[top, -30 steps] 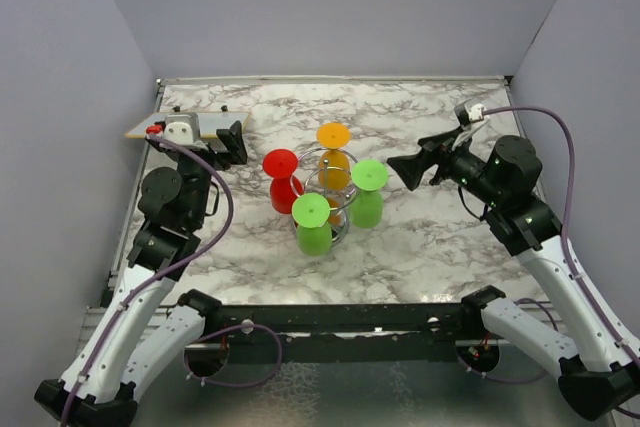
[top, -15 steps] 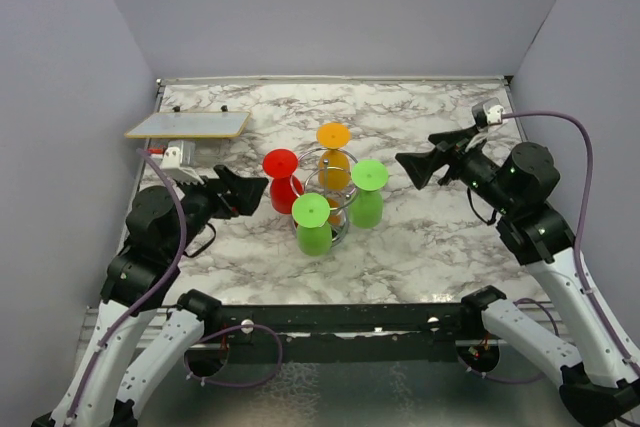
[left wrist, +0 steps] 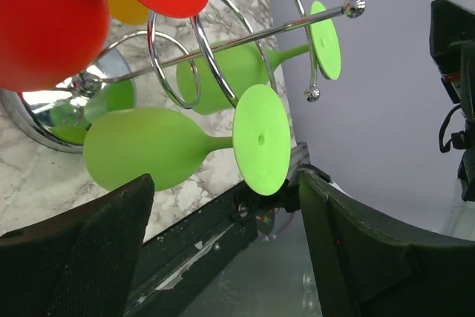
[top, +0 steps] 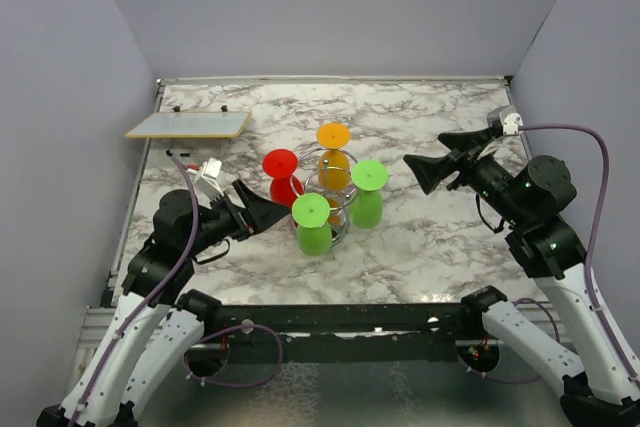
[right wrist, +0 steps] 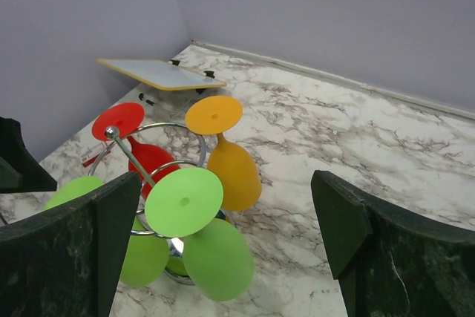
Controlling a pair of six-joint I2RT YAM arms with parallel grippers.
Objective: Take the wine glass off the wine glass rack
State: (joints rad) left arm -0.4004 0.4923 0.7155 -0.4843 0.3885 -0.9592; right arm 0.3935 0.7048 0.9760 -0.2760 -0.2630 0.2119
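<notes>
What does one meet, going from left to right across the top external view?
white board → red glass → near green glass → orange glass → far green glass → right gripper, jaws open

The chrome wire wine glass rack (left wrist: 245, 39) stood upright on its round, mirror-bright base near the middle of the marbled bench (top: 430, 237). Four coloured glasses hung upside down from its loops, feet uppermost: the red wine glass (top: 282, 179) at the left, the orange wine glass (top: 334, 152) behind, the front green wine glass (top: 313, 224), and the right green wine glass (top: 367, 192).
</notes>
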